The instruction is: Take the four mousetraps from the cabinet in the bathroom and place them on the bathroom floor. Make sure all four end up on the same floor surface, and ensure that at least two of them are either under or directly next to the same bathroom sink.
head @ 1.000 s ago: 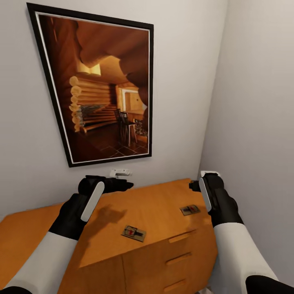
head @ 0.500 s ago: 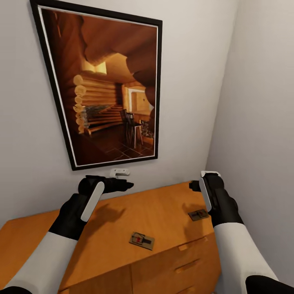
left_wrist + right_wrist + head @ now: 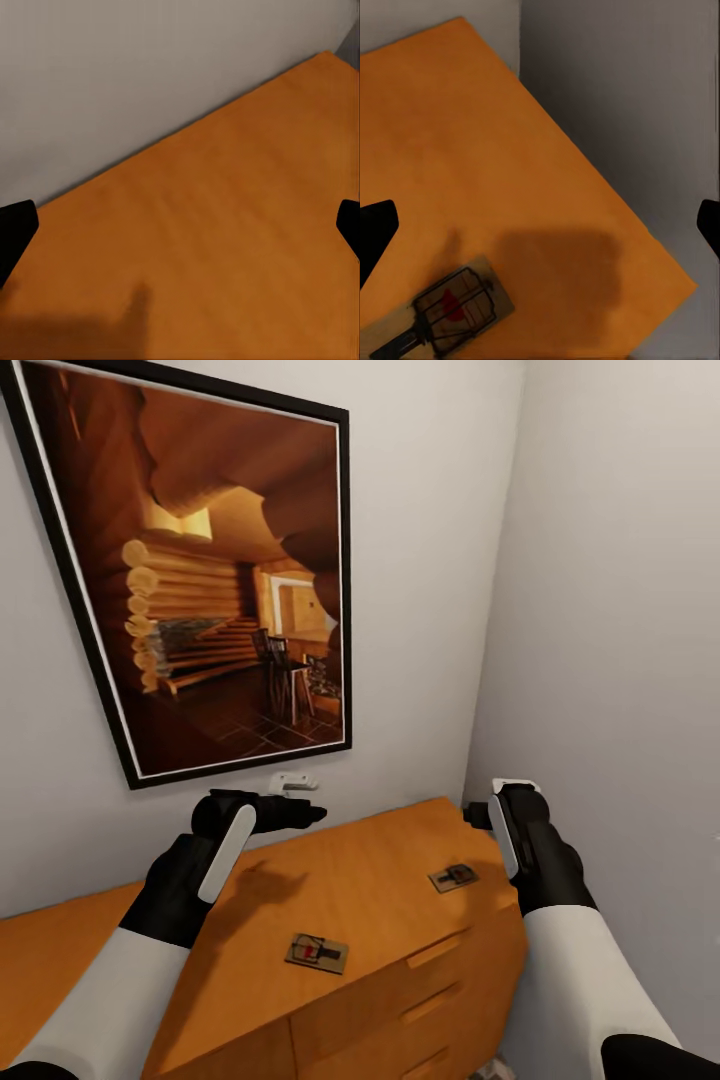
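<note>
Two mousetraps lie on the orange-brown cabinet top: one mousetrap near the front edge, another mousetrap towards the right end. My left gripper hovers open above the back of the top, well behind the nearer trap; in the left wrist view its dark fingertips stand wide apart over bare wood. My right gripper hangs open over the cabinet's right end, just above and behind the right trap. The right wrist view has that mousetrap below the spread fingertips.
A large black-framed picture of a log cabin room hangs on the wall behind the cabinet. A grey side wall closes the corner at the right. Drawer fronts with bar handles face me.
The whole picture has shifted right and then back left, so the camera has moved. Both arms hold the same pose and both traps lie where they were on the cabinet.
</note>
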Available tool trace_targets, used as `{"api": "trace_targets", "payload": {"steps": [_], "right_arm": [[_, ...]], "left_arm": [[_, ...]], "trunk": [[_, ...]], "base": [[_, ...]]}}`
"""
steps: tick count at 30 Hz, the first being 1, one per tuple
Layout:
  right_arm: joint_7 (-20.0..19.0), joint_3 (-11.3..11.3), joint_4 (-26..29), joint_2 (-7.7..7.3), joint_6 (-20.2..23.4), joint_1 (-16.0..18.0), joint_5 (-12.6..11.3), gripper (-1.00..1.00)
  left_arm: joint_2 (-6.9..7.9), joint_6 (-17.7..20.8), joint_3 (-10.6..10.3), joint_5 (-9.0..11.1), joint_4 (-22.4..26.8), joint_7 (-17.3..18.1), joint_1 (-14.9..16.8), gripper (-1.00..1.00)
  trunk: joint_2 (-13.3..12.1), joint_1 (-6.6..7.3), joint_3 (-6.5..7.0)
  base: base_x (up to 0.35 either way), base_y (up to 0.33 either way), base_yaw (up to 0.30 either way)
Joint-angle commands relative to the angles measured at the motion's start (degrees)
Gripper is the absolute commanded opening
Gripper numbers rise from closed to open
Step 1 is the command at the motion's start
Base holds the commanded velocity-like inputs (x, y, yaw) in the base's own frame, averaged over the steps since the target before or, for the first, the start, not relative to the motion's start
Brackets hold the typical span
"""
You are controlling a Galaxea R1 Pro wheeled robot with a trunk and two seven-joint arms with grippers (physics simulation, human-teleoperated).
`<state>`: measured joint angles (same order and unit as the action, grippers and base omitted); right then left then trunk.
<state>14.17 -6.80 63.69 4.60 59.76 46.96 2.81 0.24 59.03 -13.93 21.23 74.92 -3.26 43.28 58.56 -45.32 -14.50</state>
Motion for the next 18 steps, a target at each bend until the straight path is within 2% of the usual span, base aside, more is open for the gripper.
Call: {"api": "trace_targets", "payload": {"steps": [1,13,18], "right_arm": [[-0.1,-0.1,0.0,0.06,0.2,0.1,0.3,1.00],[-0.2,0.0,0.0,0.06,0.2,0.1,0.2,1.00],[-0.2,0.0,0.0,0.06,0.2,0.1,0.2,1.00]], "left_arm": [[0.03,0.2,0.0,0.4,0.1,-0.3,0.0,1.00],[0.07,0.3,0.0,0.5,-0.1,-0.3,0.0,1.00],[0.04,0.4,0.0,0.5,-0.1,-0.3,0.0,1.00]], "trunk": [[0.1,-0.01,-0.08],[0.1,-0.01,-0.08],[0.1,-0.01,-0.08]], "base": [[0.000,0.000,-0.108],[-0.003,0.000,-0.031],[-0.186,0.000,-0.003]]}}
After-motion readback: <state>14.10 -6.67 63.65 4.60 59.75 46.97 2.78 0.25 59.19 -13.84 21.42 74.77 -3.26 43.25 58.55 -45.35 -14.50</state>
